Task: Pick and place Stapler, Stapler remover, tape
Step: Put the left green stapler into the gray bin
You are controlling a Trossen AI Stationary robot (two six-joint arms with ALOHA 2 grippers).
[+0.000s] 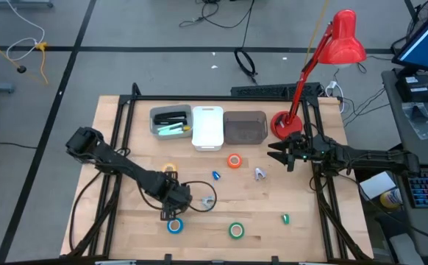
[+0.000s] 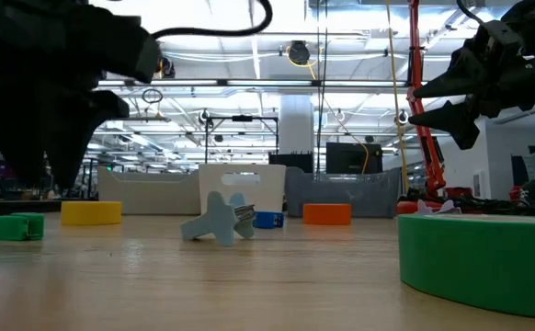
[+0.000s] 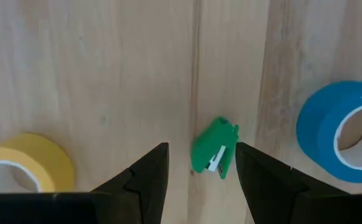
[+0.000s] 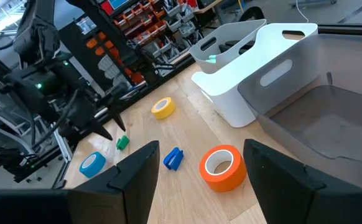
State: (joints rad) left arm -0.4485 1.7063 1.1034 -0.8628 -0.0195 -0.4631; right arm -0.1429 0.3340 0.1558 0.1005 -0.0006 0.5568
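1. Green tape lies nearest, at the table's front.
2. Left gripper hangs open and empty over a small green staple remover, between yellow tape and blue tape.
3. Right gripper waits open and empty near the red lamp; orange tape lies below it.
4. Black stapler rests in the grey tray.

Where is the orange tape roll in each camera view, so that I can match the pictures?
High view: orange tape near the centre, just below the white bin.
Low view: right of centre, right of the white bin.
Left wrist view: not in it.
Right wrist view: on the wood before the white bin.
Shared landmark: the white bin.
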